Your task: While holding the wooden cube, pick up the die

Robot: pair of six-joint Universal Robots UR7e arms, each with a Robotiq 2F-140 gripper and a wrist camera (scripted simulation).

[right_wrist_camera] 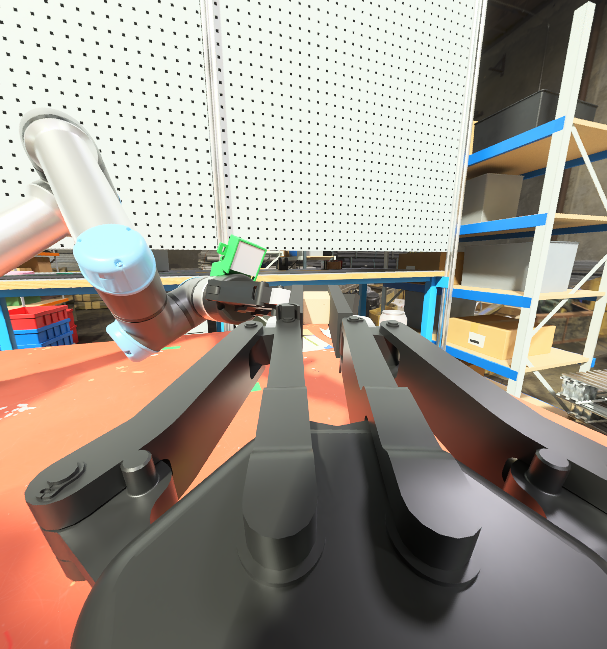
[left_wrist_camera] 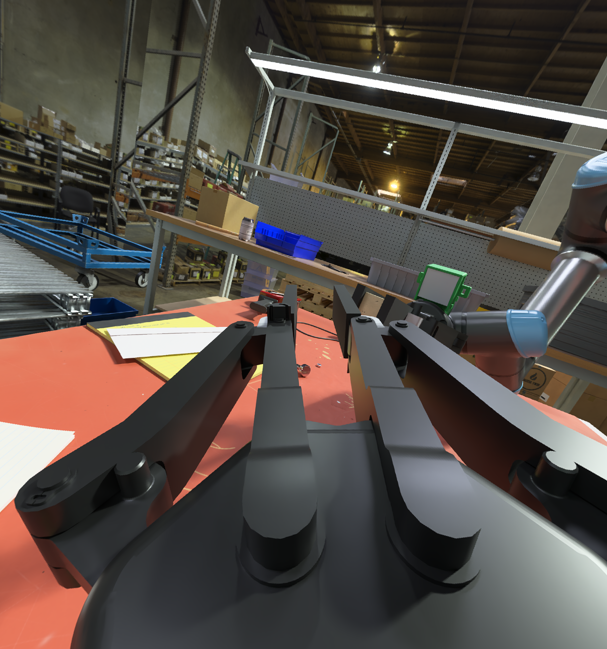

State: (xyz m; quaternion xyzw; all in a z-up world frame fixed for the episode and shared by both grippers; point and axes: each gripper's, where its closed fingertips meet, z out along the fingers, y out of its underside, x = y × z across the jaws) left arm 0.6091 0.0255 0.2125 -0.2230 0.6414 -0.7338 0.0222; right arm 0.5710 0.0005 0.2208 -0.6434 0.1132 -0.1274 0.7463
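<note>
My right gripper (right_wrist_camera: 315,298) is held level above the red table (right_wrist_camera: 66,386), with its jaws narrowed on a plain tan wooden cube (right_wrist_camera: 316,307). In the left wrist view the same gripper (left_wrist_camera: 374,298) faces me with the cube (left_wrist_camera: 369,305) between its fingers. My left gripper (left_wrist_camera: 314,298) is also above the table, its fingers a small gap apart. Nothing is between them; the table and a cable show through. It also appears in the right wrist view (right_wrist_camera: 259,298), with a small white piece (right_wrist_camera: 279,295) beside its tips. I cannot make out a die.
A yellow pad (left_wrist_camera: 161,358) under a white sheet (left_wrist_camera: 165,339), more white paper (left_wrist_camera: 14,453), a metal knob (left_wrist_camera: 303,369), a black cable (left_wrist_camera: 316,330) and a red-handled tool (left_wrist_camera: 267,298) lie on the table (left_wrist_camera: 66,386). The right arm (left_wrist_camera: 526,333) stands close by.
</note>
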